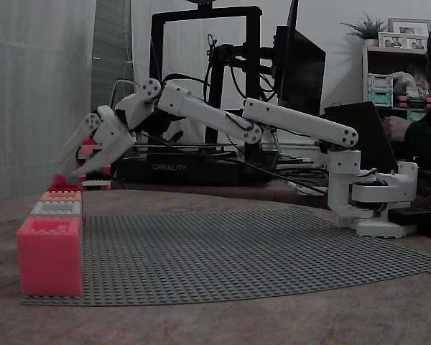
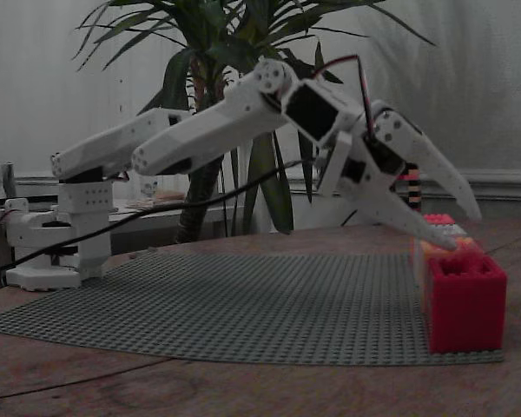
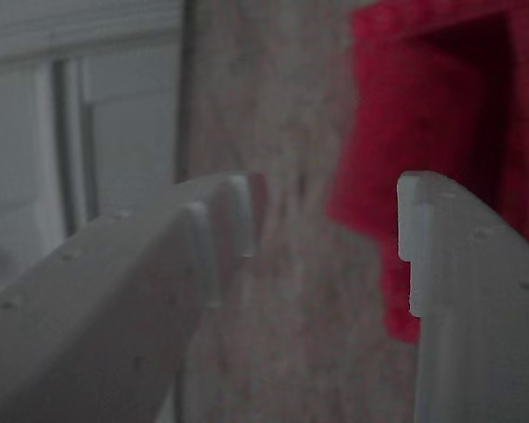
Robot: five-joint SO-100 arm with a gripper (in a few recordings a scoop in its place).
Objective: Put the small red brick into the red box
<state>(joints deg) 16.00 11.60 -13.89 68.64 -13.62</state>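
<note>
Four boxes stand in a row along the edge of the grey studded baseplate [image 1: 237,244]. The nearest is a red box [image 1: 50,255] [image 2: 464,300], then a grey one [image 1: 56,208] and an orange one [image 1: 61,195]. A second red box [image 1: 63,185] [image 2: 438,219] ends the row. My white gripper [image 1: 68,167] [image 2: 467,231] hangs open just above the far end of the row. In the wrist view the gripper [image 3: 326,203] holds nothing, and a red box [image 3: 423,106] with a dark opening lies past the right finger. The small red brick is visible at the far end of the row.
A multicoloured brick tower [image 1: 90,152] [image 2: 410,187] stands just behind the gripper. A black 3D printer [image 1: 201,165] and cables sit behind the plate. A person [image 1: 424,122] sits at the right edge, and a potted plant [image 2: 243,52] rises behind the arm.
</note>
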